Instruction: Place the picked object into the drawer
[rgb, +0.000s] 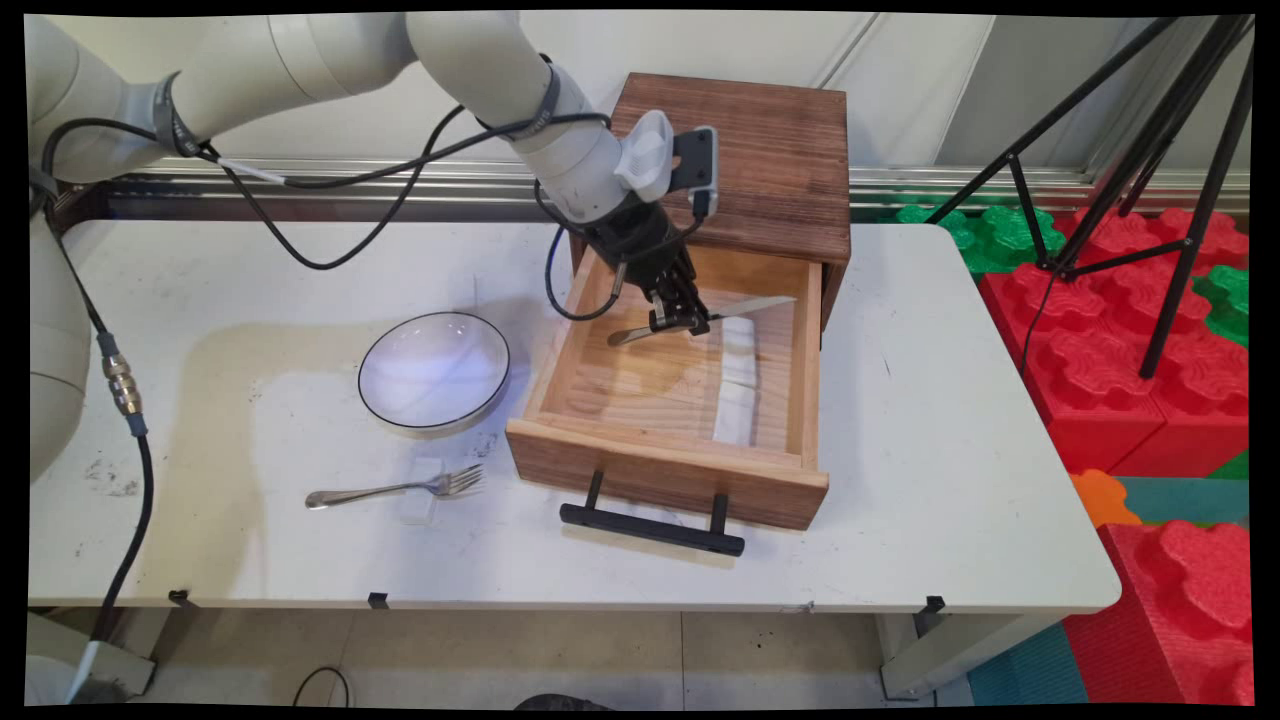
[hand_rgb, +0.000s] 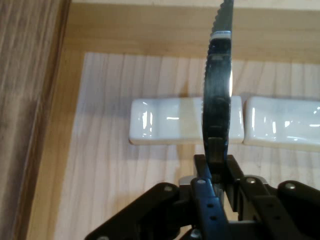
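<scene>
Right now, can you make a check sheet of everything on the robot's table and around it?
Surface: white table, stained and scuffed on its left half.
Things: silver table knife held over the open wooden drawer of a dark wooden box; two white ceramic rests lie on the drawer floor.
Clutter: white bowl with a dark rim; silver fork propped on a small clear block.
Hand: black two-finger hand, shut on the knife.
Cables: black cables hang from the arm.
Surroundings: red and green foam blocks; black tripod legs.
</scene>
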